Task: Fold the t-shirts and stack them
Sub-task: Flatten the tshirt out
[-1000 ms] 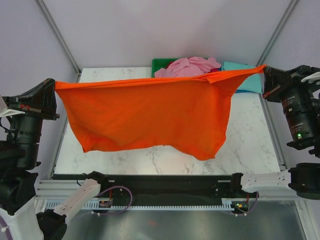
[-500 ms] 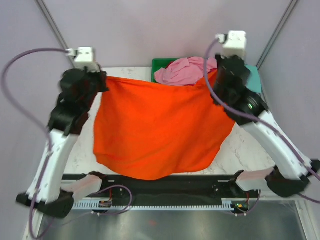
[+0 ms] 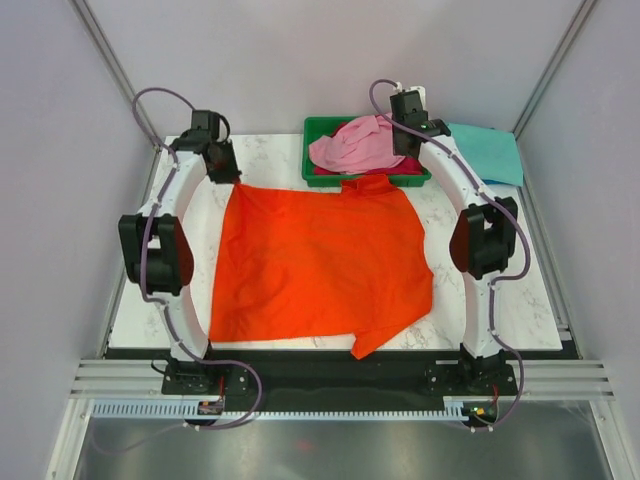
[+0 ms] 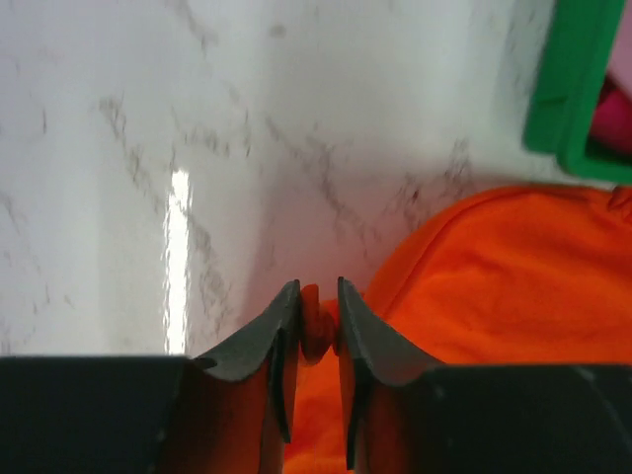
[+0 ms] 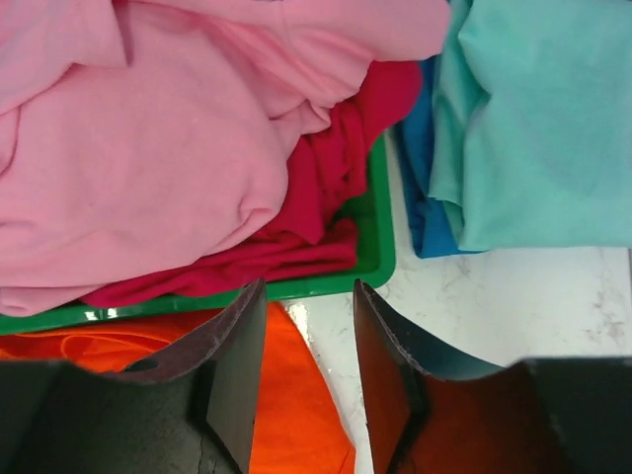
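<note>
A bright orange t-shirt (image 3: 320,265) lies spread flat on the marble table. My left gripper (image 3: 226,176) is at its far left corner, shut on a fold of the orange cloth (image 4: 318,318). My right gripper (image 3: 405,150) is open and empty (image 5: 306,326) above the shirt's far right corner (image 5: 296,395), beside the tray. A light pink t-shirt (image 3: 355,145) is heaped over a magenta one (image 5: 326,207) in the green tray (image 3: 318,128). A folded teal t-shirt (image 3: 485,150) lies on a blue one (image 5: 420,188) at the far right.
The green tray's corner (image 4: 573,89) shows at the right of the left wrist view, close to the orange shirt (image 4: 494,286). Bare marble (image 3: 500,290) lies right of the shirt. Metal frame posts rise at both far corners.
The orange shirt hung stretched in the air between both grippers. Both arms swung out to the far side and laid it flat. The right gripper has let go.
</note>
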You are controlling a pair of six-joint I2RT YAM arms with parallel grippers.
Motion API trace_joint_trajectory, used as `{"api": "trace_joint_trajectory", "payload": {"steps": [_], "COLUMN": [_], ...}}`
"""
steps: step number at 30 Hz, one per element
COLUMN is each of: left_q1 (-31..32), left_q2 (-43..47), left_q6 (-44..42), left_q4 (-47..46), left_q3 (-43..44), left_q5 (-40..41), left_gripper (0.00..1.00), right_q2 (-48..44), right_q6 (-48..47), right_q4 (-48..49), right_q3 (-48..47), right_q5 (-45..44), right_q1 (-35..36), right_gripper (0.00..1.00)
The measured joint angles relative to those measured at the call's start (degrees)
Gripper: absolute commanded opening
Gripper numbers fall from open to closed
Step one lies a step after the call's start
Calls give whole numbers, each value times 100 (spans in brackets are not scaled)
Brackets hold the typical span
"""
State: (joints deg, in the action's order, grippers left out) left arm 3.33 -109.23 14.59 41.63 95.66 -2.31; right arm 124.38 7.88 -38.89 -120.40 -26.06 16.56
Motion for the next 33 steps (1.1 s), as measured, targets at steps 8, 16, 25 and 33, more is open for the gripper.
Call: {"api": "trace_joint_trajectory", "payload": {"steps": [8, 16, 25, 33], "left_q1": [-37, -33, 149, 636], "left_q2": [-1021, 546, 3600, 4572], "left_q6": [-57, 214, 1027, 1526], "left_q4": [348, 490, -533, -850], "left_q3": [1349, -192, -4028, -5488], "left_q5": [-398, -227, -334, -599], "left_gripper": [96, 96, 92, 90], "right_q2": [-914, -3716, -4870, -6030], "right_q6": [468, 1161, 2124, 3333], "right_q4": [286, 920, 1582, 1515], "right_q3": [1473, 4852, 7145, 8273], "right_q5": [404, 1344, 1928, 1311], "right_q1": [-24, -24, 938, 2632], "right_gripper": [57, 61, 62, 61]}}
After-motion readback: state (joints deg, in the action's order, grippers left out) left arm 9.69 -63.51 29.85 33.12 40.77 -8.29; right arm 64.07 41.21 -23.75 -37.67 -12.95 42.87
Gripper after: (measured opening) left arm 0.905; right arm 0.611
